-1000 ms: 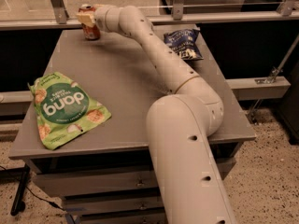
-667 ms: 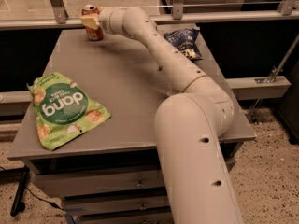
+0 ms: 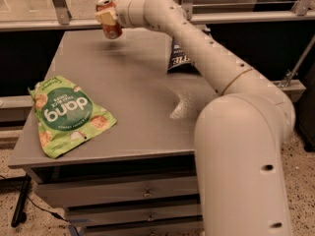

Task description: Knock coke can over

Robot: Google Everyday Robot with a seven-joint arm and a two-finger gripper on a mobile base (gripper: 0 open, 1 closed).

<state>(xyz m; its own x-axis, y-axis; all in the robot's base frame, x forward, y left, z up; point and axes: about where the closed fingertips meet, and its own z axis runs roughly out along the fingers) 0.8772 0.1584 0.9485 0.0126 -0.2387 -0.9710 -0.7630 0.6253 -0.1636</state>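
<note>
The coke can point(image 3: 111, 27) is a small red can with a silver top, at the far left of the grey table point(image 3: 142, 107). It is tilted, its top leaning left, and seems lifted a little off the tabletop, with a shadow below it. My gripper point(image 3: 106, 16) is at the end of the long cream arm that reaches across the table from the right. A cream finger point(image 3: 104, 16) lies across the can's upper half, and the gripper seems shut on the can.
A green dang chip bag point(image 3: 69, 114) lies flat at the front left of the table. A dark blue chip bag point(image 3: 178, 58) stands at the far right, partly behind my arm. A rail and glass run behind the table. Drawers are below the front edge.
The can and the gripper have shifted a little to the right and up, and the can now tilts more. The arm's elbow has swung nearer to the camera.
</note>
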